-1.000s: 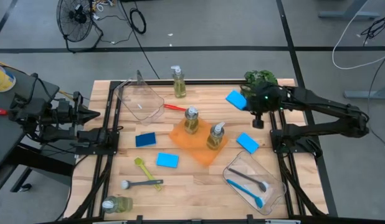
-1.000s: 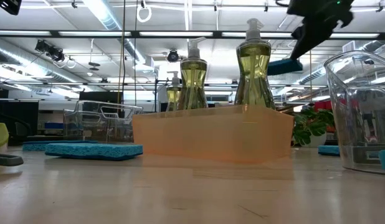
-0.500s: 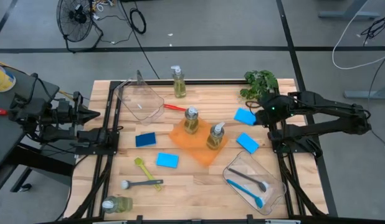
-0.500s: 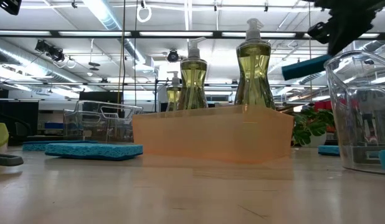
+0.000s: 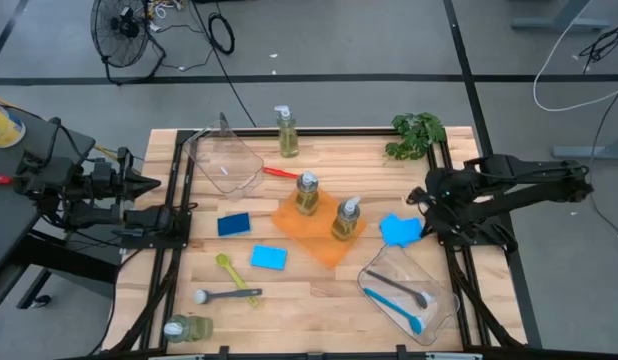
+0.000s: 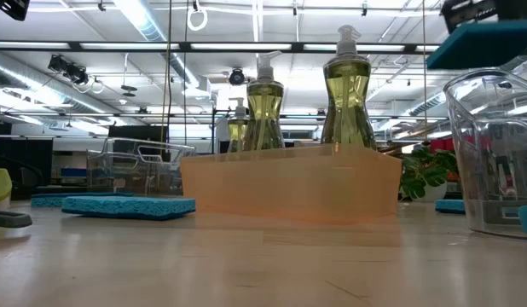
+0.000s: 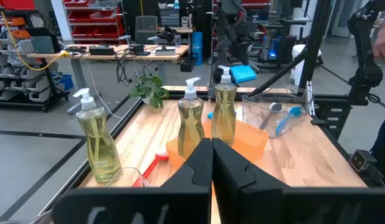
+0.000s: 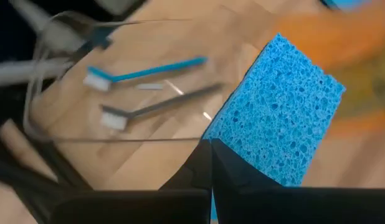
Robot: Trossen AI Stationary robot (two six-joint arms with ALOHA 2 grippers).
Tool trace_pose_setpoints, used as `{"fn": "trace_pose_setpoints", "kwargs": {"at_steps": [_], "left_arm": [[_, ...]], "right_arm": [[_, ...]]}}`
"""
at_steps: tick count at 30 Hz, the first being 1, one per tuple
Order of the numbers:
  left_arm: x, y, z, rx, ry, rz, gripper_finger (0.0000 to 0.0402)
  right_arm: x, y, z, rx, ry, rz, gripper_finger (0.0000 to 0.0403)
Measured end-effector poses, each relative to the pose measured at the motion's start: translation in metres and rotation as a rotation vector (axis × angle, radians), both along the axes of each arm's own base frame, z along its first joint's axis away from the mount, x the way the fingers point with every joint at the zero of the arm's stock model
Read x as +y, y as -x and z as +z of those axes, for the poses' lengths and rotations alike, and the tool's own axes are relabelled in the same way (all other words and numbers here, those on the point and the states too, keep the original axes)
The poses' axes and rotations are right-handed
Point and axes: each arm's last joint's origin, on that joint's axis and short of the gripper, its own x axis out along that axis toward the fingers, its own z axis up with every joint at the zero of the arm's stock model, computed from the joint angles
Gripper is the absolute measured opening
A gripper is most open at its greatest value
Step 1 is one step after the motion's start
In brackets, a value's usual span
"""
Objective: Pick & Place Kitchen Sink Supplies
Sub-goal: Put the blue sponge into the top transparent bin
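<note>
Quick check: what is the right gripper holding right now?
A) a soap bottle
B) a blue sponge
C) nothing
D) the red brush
B: the right gripper is shut on a blue sponge, held above the table near the clear bin with two brushes.

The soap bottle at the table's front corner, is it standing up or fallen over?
Standing up. The soap bottle stands upright on the table, like the other three bottles.

I count four soap bottles (image 5: 286, 131), four blue sponges (image 5: 233, 224) and five brushes (image 5: 393, 304). Two clear bins (image 5: 225, 164), one orange tray (image 5: 301, 236), one plant (image 5: 417, 132).
</note>
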Motion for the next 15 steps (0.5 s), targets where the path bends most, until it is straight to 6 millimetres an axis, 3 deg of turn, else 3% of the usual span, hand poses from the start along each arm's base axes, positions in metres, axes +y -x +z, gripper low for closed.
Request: {"fn": "trace_pose_setpoints", "kwargs": {"at_steps": [7, 15], "left_arm": [[0.0, 0.0, 0.0, 0.0, 0.0, 0.0, 0.0003], [0.0, 0.0, 0.0, 0.0, 0.0, 0.0, 0.0003]], "right_arm": [[0.016, -0.001, -0.019, -0.106, 0.089, 0.357, 0.0], [0.033, -0.01, -0.051, -0.187, 0.082, 0.475, 0.0]]}}
